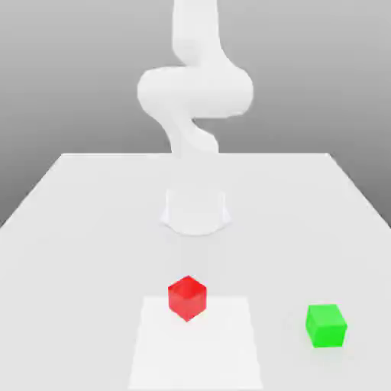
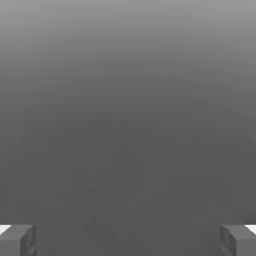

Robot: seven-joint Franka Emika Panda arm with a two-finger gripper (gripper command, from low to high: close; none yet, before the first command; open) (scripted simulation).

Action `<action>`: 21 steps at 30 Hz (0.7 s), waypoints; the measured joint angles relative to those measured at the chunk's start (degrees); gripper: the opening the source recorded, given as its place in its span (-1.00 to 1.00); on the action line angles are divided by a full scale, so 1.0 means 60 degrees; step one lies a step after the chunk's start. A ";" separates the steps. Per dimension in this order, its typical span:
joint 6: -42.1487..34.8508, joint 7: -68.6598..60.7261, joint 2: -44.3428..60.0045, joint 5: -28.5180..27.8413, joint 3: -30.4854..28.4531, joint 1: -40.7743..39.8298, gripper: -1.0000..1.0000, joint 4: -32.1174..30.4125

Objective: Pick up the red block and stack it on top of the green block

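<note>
- Plainly, the gripper [image 2: 128,242] has its two fingers [image 2: 17,240] spread as wide as they go, with nothing between them; no block is held.
- On the table [image 1: 76,229], the red block [image 1: 187,297] sits on a paler square patch [image 1: 195,347], in front of the arm's base [image 1: 195,210].
- Relative to the red block, the green block [image 1: 327,325] lies well apart, toward the exterior view's right and a little nearer the camera.
- Risk, as I judge it: the red block sits turned corner-on, so fingers not lined up with its faces could nudge or twist it away.
- Risk: an off-centre release could tip it off the green block.
- Count: one red block, one green block, one arm [image 1: 195,88].
</note>
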 joint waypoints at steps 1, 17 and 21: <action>0.0231 0.0284 0.0291 0.0072 0.0055 -0.0091 0.00 -0.0299; 0.4336 0.5695 0.5600 0.0394 0.1366 -0.1517 0.00 -0.5083; 0.5908 0.6854 0.7578 -0.0595 0.1102 -0.1580 0.00 -0.5203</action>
